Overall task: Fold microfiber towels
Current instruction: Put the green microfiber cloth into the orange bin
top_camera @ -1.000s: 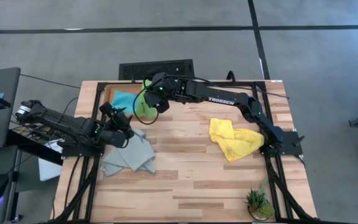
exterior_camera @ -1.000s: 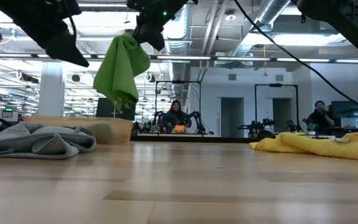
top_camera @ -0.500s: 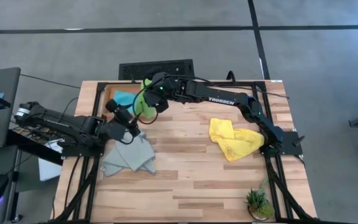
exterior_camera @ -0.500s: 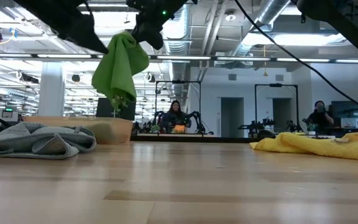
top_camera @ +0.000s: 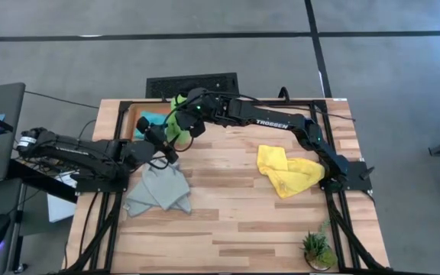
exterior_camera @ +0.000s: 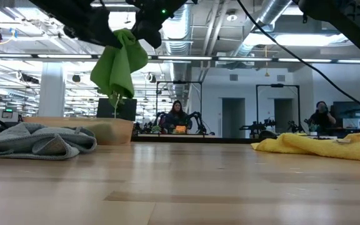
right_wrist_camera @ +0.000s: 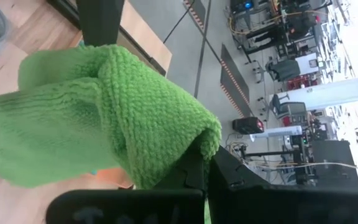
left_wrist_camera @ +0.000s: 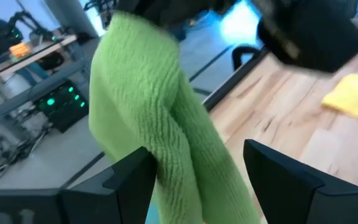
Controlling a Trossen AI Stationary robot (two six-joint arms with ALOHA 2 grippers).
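Note:
A lime green towel [top_camera: 176, 124] hangs in the air above the table's far left part, with my right gripper [right_wrist_camera: 207, 168] shut on its top. In the low view the green towel [exterior_camera: 117, 65] dangles clear of the table. My left gripper [left_wrist_camera: 197, 180] is open, its fingers on either side of the towel's hanging part [left_wrist_camera: 166, 124]. A grey towel [top_camera: 159, 191] lies crumpled on the table's left side. On the right lies a yellow towel [top_camera: 289, 169], also crumpled. A turquoise towel [top_camera: 147, 122] rests in a wooden tray. My right gripper pinches a bunched fold at the green towel's top [right_wrist_camera: 179, 134] between its two fingers; how many layers, I cannot tell. The fingers come from the table's right, slanting a little down. The towel hangs slack below them, clear of the table. My left gripper: I cannot tell whether a finger [left_wrist_camera: 129, 180] touches the towel.
The wooden tray [top_camera: 132, 114] stands at the far left corner, under and behind the hanging towel. A small potted plant [top_camera: 317, 248] sits at the near right corner. Bare wood lies in the table's middle and near part. People sit in the room beyond.
My left gripper has risen from above the grey towel and gone toward the far edge and the hanging green towel, rolling as it went; its fingers stay open. The green towel still hangs from my right gripper, which has kept still.

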